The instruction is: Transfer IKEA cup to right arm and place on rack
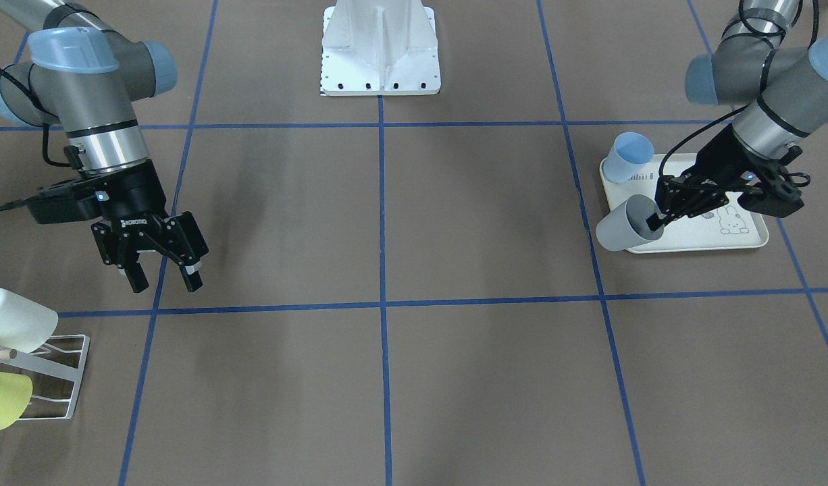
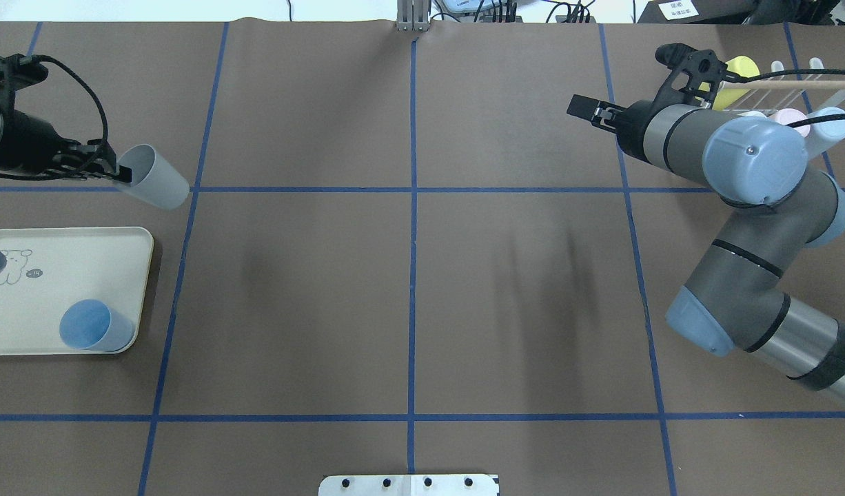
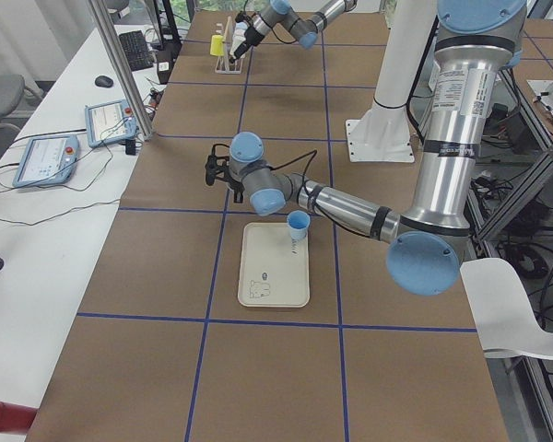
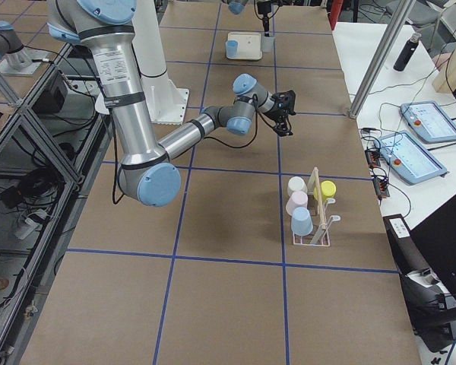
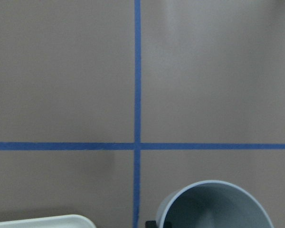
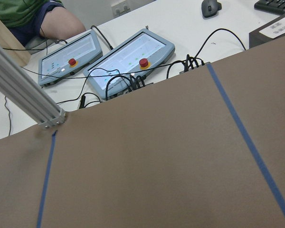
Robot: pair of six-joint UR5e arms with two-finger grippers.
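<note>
My left gripper (image 1: 657, 219) is shut on the rim of a grey cup (image 1: 620, 233), one finger inside it. It holds the cup tilted on its side, just off the corner of the cream tray (image 1: 697, 236). The overhead view shows the cup (image 2: 154, 180) beyond the tray's far edge. Its open mouth fills the bottom of the left wrist view (image 5: 213, 206). My right gripper (image 1: 164, 273) is open and empty. It hangs above the table a short way from the white wire rack (image 1: 53, 374). The rack (image 4: 317, 220) holds several cups.
A light-blue cup (image 2: 92, 325) stands upright on the rabbit-print tray (image 2: 64, 275). A white cup (image 1: 15, 318) and a yellow cup (image 1: 2, 399) hang on the rack. The white robot base (image 1: 380, 47) stands at the middle. Control pads (image 6: 128, 59) lie past the table's edge.
</note>
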